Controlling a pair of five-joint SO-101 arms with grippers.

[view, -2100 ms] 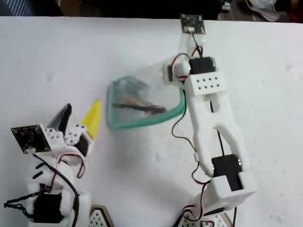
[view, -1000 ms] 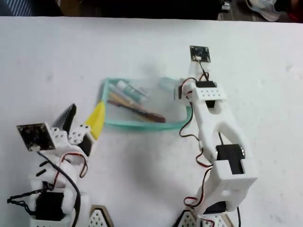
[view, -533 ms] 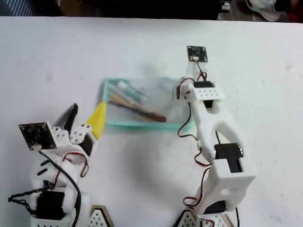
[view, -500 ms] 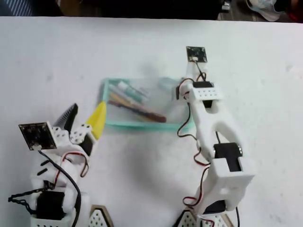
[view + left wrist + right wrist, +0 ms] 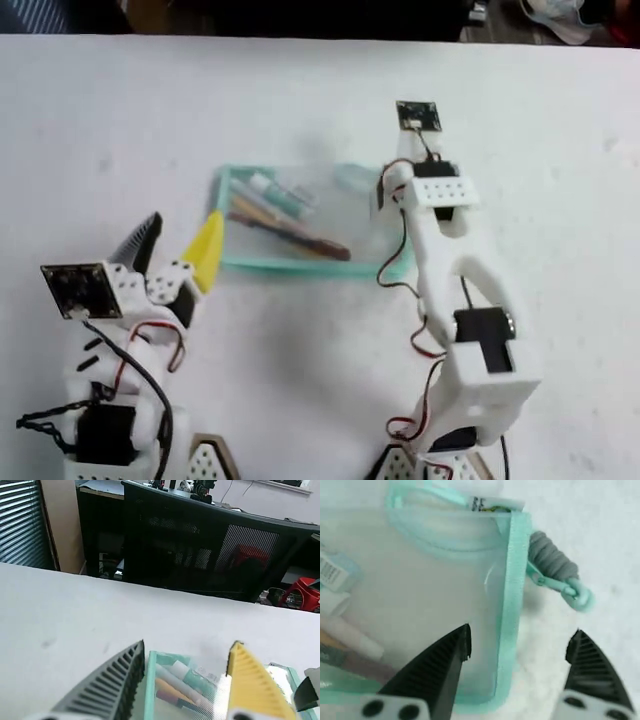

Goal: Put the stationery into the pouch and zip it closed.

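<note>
White table point(image 5: 300, 100) carries both arms in your high view; beyond its far edge your left wrist view shows a dark mesh-fronted desk point(image 5: 200, 545) and a slatted blind point(image 5: 20, 525). At about 8 o'clock on the table sits your left gripper point(image 5: 172, 250), its black finger point(image 5: 140, 243) and yellow finger point(image 5: 205, 250) spread apart and holding nothing. The yellow tip lies just beside the pouch's near corner; whether it touches cannot be told. Toward 2 o'clock from that gripper lies the pouch point(image 5: 350, 215), a clear bag with teal edging, flat on the table near its centre. The stationery point(image 5: 290, 232) is inside it: a few pens or pencils laid lengthwise, and a white tube with a teal band point(image 5: 280, 190) toward 12 o'clock of them. At the pouch's 3 o'clock end stands your right arm point(image 5: 450, 260). Your right wrist view shows the right gripper point(image 5: 520, 632) with its fingers apart and clamped on nothing, one over the clear panel and the other over bare table, so that they straddle the teal edge. The zip pull point(image 5: 555, 565), a grey cord on a teal clasp, rests on the table just outside that edge.
</note>
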